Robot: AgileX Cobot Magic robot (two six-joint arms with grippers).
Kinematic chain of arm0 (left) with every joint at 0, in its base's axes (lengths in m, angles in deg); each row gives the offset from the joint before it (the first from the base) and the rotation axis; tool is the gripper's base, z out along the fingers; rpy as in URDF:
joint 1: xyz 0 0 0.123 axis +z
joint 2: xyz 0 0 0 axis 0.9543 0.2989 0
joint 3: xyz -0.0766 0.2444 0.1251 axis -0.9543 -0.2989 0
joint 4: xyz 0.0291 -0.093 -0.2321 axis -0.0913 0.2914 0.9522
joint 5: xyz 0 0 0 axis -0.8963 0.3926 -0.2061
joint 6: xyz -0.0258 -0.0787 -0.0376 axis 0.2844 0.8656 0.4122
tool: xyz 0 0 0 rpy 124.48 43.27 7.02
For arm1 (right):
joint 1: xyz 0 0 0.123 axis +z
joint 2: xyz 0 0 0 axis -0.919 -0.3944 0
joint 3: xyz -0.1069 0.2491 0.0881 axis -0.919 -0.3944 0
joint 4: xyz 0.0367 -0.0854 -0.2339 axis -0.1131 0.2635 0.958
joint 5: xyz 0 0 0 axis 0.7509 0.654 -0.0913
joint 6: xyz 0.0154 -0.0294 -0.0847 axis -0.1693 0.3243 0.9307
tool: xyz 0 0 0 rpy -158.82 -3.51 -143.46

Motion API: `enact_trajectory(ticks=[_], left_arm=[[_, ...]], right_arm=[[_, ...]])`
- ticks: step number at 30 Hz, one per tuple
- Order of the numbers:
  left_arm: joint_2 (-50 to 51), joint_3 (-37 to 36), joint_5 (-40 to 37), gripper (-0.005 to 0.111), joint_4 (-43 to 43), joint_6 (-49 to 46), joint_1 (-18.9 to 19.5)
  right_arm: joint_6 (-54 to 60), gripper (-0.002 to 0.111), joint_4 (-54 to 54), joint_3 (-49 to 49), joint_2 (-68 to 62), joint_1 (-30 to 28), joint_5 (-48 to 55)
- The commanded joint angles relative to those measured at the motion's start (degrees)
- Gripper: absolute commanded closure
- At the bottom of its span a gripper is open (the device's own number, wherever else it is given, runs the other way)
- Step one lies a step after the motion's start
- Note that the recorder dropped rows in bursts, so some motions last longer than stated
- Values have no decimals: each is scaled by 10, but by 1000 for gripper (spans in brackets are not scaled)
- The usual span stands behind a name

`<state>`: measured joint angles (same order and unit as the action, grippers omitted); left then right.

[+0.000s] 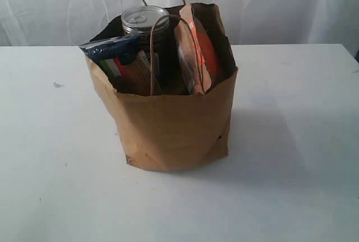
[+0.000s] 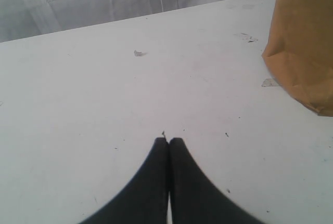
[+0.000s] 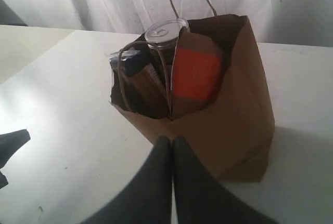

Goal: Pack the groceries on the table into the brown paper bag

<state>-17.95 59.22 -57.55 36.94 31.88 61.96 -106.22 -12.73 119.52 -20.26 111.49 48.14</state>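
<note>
Brown paper bag [image 1: 168, 124] upright on table [image 1: 291, 186]; pull-tab can [image 1: 145, 18], brown-orange pouch [image 1: 199, 56], spaghetti pack [image 1: 112, 48] inside bag. 2 grippers pressed together, empty. Right gripper [image 3: 171, 139] faces bag, looks nearer. Left gripper [image 2: 169, 140] faces bare table left of bag.

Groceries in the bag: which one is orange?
The pouch, at the right inside the brown paper bag in the exterior view. The can beside it has a silver top; the spaghetti pack is blue and brown.
</note>
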Motion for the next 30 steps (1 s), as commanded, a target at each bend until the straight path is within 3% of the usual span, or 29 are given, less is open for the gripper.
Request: enact_trajectory(ticks=[1,7,12,21,30], left_arm=[[-3,-2,2,107,0,1,2],[-3,-2,2,107,0,1,2],[-3,-2,2,107,0,1,2],[-3,-2,2,107,0,1,2],[-3,-2,2,107,0,1,2]], right_arm=[[-2,108,3,-2,3,-1,0],[17,108,13,-49,19,10,-93],[27,108,15,-141,48,-15,-174],[29,108,13,-300,129,-109,-221],[34,108,13,-363,207,-222,-240]])
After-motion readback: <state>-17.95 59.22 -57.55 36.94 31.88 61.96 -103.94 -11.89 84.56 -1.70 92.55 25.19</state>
